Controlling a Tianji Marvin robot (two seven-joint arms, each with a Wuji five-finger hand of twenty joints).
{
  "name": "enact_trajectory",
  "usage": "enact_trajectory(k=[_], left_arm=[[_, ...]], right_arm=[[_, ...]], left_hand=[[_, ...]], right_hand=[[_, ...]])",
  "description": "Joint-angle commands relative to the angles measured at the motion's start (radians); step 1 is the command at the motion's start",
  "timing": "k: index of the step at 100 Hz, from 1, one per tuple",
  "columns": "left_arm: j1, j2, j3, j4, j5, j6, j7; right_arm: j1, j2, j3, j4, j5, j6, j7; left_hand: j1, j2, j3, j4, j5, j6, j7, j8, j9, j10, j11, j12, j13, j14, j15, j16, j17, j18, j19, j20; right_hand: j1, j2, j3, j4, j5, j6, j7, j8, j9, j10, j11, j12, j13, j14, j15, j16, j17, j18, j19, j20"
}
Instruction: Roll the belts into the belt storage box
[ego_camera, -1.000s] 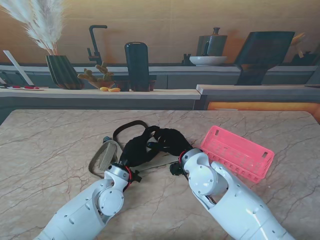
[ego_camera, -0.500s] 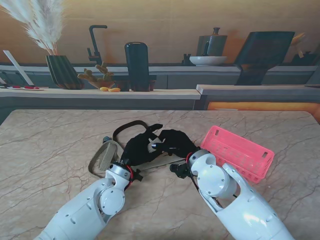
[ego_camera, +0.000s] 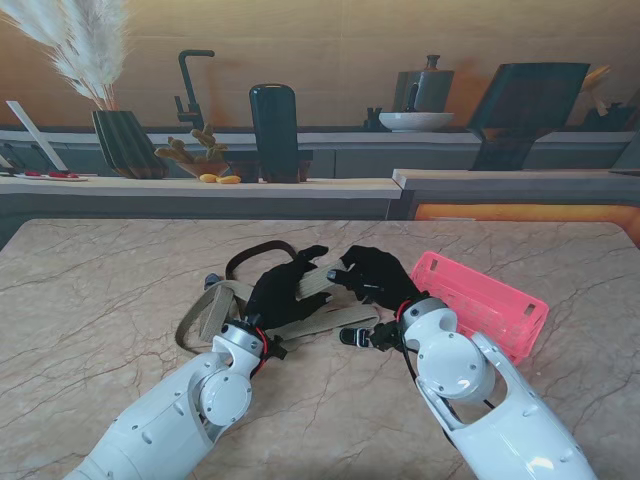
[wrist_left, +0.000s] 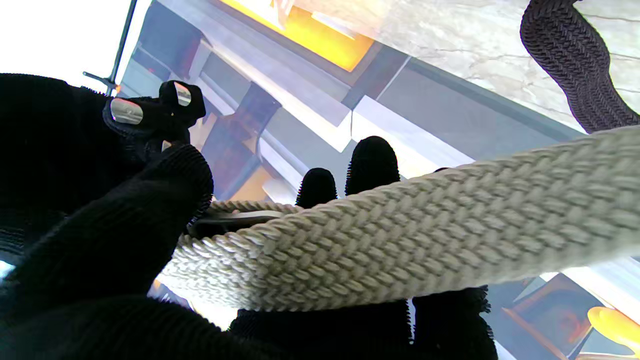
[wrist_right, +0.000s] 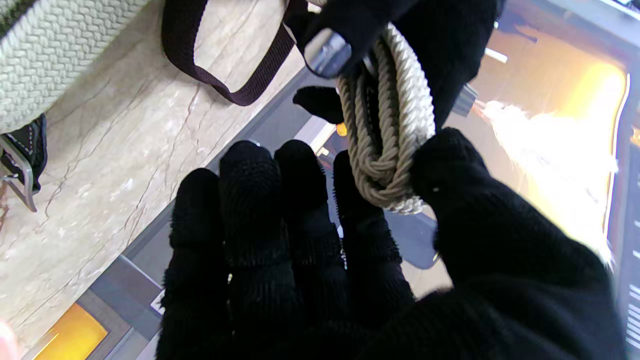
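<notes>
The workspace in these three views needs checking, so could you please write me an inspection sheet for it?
Surface: marble-patterned table, bare around the work.
Job's things: beige woven belt stretched between both hands, its end wound into a few turns; dark brown belt lying loose, farther from me; pink storage basket on the right, tilted, no belt seen in it.
Clutter: nothing seen.
Grippers: left hand part open, the beige belt across its fingers; right hand pinching the wound end.
Cables: wires at both wrists.
Surroundings: counter behind with pampas vase, tap, bowl.
</notes>
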Motion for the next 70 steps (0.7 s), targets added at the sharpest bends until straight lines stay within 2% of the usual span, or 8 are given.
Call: enact_trajectory(k=[1, 18, 22, 25, 28, 40, 52, 70], left_arm=[[0.002, -0.001, 0.002, -0.005, -0.004, 0.001, -0.006], [0.007, 0.0, 0.002, -0.019, -0.019, -0.012, -0.031], [0.009, 0.002, 0.001, -0.023, -0.023, -0.014, -0.041], [0.01, 0.003, 0.0, -0.026, -0.026, -0.015, -0.049], [0.011, 0.004, -0.002, -0.028, -0.03, -0.018, -0.057], [0.02, 0.011, -0.009, -0.048, -0.057, -0.012, -0.108], [0.019, 0.011, -0.009, -0.05, -0.067, -0.007, -0.122], [0.017, 0.012, -0.007, -0.047, -0.066, -0.008, -0.122]], right_arm=[[-0.011, -0.003, 0.009, -0.019, 0.004, 0.006, -0.016], [-0.009, -0.007, 0.008, -0.009, 0.027, 0.018, -0.018], [-0.005, -0.01, 0.003, -0.001, 0.032, 0.02, -0.026], [-0.002, -0.012, 0.001, 0.005, 0.036, 0.021, -0.028], [0.001, -0.013, -0.001, 0.01, 0.039, 0.023, -0.031], [0.009, -0.02, -0.006, 0.028, 0.057, 0.027, -0.047], [0.011, -0.017, -0.003, 0.038, 0.076, 0.024, -0.027], [0.021, -0.002, -0.008, 0.049, 0.079, 0.016, 0.039]], left_hand=[[0.066, 0.068, -0.012, -0.01, 0.034, -0.032, 0.011, 0.011, 0.032, -0.005, -0.006, -0.002, 0.012, 0.001, 0.012, 0.017, -0.001, -0.002, 0.021, 0.035], [0.227, 0.23, -0.18, -0.032, 0.229, -0.044, 0.133, 0.075, 0.185, 0.012, 0.021, 0.077, 0.111, -0.006, 0.088, 0.015, 0.074, -0.007, 0.099, 0.06], [0.378, 0.271, -0.358, -0.034, 0.251, -0.056, 0.189, 0.056, 0.203, 0.011, 0.057, 0.056, 0.132, -0.004, 0.118, 0.013, 0.088, -0.003, 0.125, 0.057], [0.557, 0.347, -0.595, -0.016, 0.278, -0.059, 0.254, 0.059, 0.226, 0.012, 0.105, 0.045, 0.159, -0.008, 0.161, 0.018, 0.106, 0.008, 0.159, 0.062], [0.62, 0.392, -0.68, -0.012, 0.304, -0.063, 0.289, 0.077, 0.242, 0.013, 0.134, 0.06, 0.175, -0.007, 0.195, 0.026, 0.118, 0.014, 0.184, 0.07], [0.659, 0.457, -0.707, -0.011, 0.265, -0.056, 0.421, 0.23, 0.255, -0.01, 0.28, 0.215, 0.233, -0.049, 0.353, 0.068, 0.165, 0.041, 0.301, 0.112], [0.66, 0.478, -0.706, -0.014, 0.233, -0.052, 0.445, 0.311, 0.251, -0.012, 0.305, 0.278, 0.256, -0.064, 0.392, 0.074, 0.189, 0.048, 0.339, 0.125], [0.66, 0.485, -0.709, -0.016, 0.22, -0.054, 0.453, 0.35, 0.246, -0.015, 0.308, 0.297, 0.257, -0.062, 0.396, 0.074, 0.19, 0.051, 0.342, 0.124]], right_hand=[[0.126, 0.137, 0.07, 0.033, 0.035, -0.188, 0.159, 0.082, -0.005, -0.006, 0.027, 0.011, -0.014, -0.026, 0.01, 0.006, -0.001, -0.026, 0.014, 0.013], [0.121, 0.135, 0.057, 0.035, 0.039, -0.194, 0.151, 0.067, -0.002, -0.008, 0.025, 0.01, -0.01, -0.031, 0.009, 0.004, 0.003, -0.031, 0.015, 0.013], [0.12, 0.131, 0.053, 0.036, 0.043, -0.194, 0.151, 0.062, 0.002, -0.003, 0.025, 0.009, -0.006, -0.029, 0.012, 0.004, 0.006, -0.03, 0.017, 0.013], [0.117, 0.13, 0.051, 0.036, 0.044, -0.193, 0.149, 0.058, 0.004, -0.005, 0.025, 0.009, -0.005, -0.03, 0.013, 0.004, 0.007, -0.03, 0.018, 0.014], [0.115, 0.128, 0.05, 0.036, 0.044, -0.195, 0.146, 0.054, 0.005, -0.006, 0.025, 0.009, -0.005, -0.031, 0.013, 0.004, 0.007, -0.03, 0.018, 0.014], [0.055, 0.07, 0.087, 0.047, 0.067, -0.187, 0.134, -0.019, 0.022, 0.002, 0.002, -0.012, 0.0, -0.022, 0.009, -0.006, 0.01, -0.019, 0.02, 0.01], [-0.118, -0.029, 0.142, 0.056, 0.041, -0.139, 0.054, -0.066, -0.01, 0.019, -0.052, -0.04, -0.028, -0.013, -0.045, -0.032, -0.001, -0.005, 0.005, 0.003], [-0.228, -0.071, 0.203, 0.082, 0.078, -0.102, -0.111, 0.015, -0.021, 0.019, -0.1, -0.065, -0.036, -0.011, -0.1, -0.056, -0.008, 0.006, -0.013, 0.004]])
